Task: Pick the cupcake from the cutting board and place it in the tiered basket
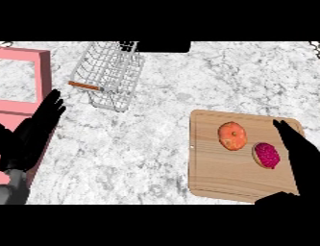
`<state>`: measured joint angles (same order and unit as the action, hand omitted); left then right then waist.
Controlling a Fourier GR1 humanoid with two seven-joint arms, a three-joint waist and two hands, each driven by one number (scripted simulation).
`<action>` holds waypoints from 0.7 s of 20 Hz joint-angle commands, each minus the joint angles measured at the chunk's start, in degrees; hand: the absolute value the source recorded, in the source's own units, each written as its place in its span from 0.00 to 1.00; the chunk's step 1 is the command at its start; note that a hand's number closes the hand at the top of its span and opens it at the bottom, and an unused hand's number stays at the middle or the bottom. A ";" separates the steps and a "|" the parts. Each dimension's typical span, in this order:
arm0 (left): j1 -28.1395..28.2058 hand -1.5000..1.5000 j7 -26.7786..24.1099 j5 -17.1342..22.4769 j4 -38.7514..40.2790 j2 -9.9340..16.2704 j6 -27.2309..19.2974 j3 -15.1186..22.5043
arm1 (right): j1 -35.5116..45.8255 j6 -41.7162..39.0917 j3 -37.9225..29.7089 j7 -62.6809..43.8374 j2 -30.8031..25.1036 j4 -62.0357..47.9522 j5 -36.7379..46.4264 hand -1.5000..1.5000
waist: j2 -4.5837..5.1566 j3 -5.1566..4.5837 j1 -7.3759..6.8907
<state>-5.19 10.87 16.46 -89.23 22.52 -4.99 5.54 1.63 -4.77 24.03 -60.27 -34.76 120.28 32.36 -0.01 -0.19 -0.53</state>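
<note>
A wooden cutting board [219, 178] lies on the marble counter at the lower right. On it sit an orange-topped round pastry [232, 135] and, to its right, a cupcake with magenta frosting [266, 155]. My right hand [305, 162] is open, fingers straight, hovering just right of the magenta cupcake over the board's right edge. The white wire tiered basket [109, 72] stands at the upper middle-left with an orange-brown handle on its near left edge. My left hand [26, 135] rests open at the left edge, fingers up.
A pink frame-like tray [20, 55] occupies the far left, partly under my left hand. A dark object [164, 46] sits at the top edge behind the basket. Bare marble counter lies between the basket and the cutting board.
</note>
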 commanded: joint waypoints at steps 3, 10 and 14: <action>-0.51 0.50 -1.60 -1.21 3.34 -1.28 1.53 -1.42 | 3.27 -1.30 1.53 -6.38 7.15 -4.76 6.08 0.00 | 0.03 0.16 0.58; 1.82 0.50 0.13 -2.58 -0.47 -2.91 -0.06 -1.29 | 4.25 -3.45 1.27 -7.73 12.22 -12.48 9.73 0.00 | 0.01 0.17 0.47; -0.49 0.50 -0.51 -1.80 3.00 -1.83 3.43 -3.90 | 1.50 3.88 1.50 1.52 14.69 -22.60 15.60 0.00 | 0.08 0.19 0.58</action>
<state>-2.95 10.49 14.33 -90.09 20.42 -3.51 3.76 3.72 -4.58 24.48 -58.90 -23.49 103.38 43.29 0.01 -0.01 -0.16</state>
